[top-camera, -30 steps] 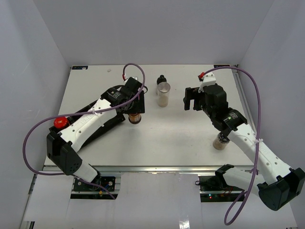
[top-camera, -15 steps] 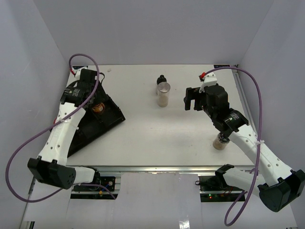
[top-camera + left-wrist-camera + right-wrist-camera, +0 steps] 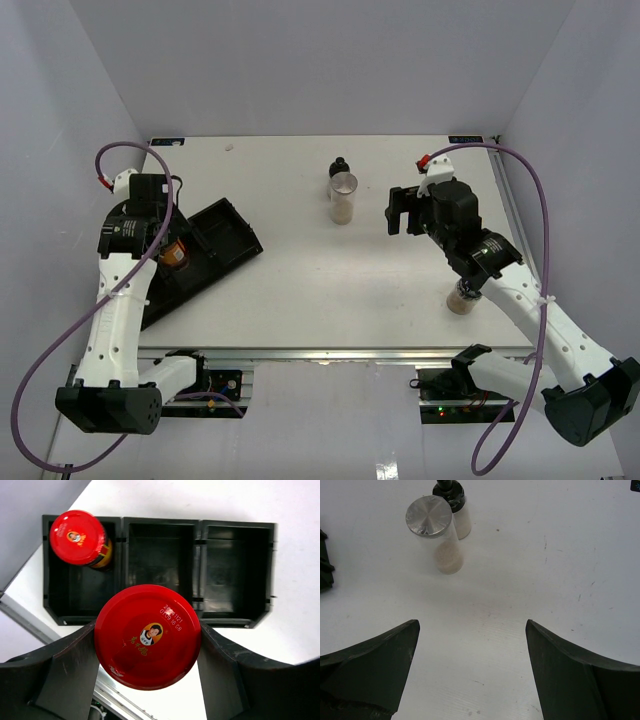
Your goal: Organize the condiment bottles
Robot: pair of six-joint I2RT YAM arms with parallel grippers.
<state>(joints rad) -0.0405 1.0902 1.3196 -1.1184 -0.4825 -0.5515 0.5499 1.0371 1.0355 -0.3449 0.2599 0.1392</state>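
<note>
Grip of the left gripper (image 3: 148,647) tight on a red-capped jar (image 3: 147,635), jaws pressed against opposite sides of the cap. Holds it upright above the black tray (image 3: 197,570) at the far left of the table (image 3: 330,290); in the wrist view covers the near rim by the middle of three compartments, well clear of the tray. In the end compartment on the left of that view, a second red-capped jar (image 3: 80,537), upright. Wide spread at the right gripper (image 3: 471,630) over the table's right half, jaws far apart with only white tabletop between them. Ahead of it, well apart from the tray, a silver-capped jar (image 3: 429,517) with pale contents, and just behind, touching or nearly so, a smaller black-capped jar (image 3: 461,522). Near the table's front right, a tan-filled jar (image 3: 463,298), partly hidden under the right arm, cap not visible
</note>
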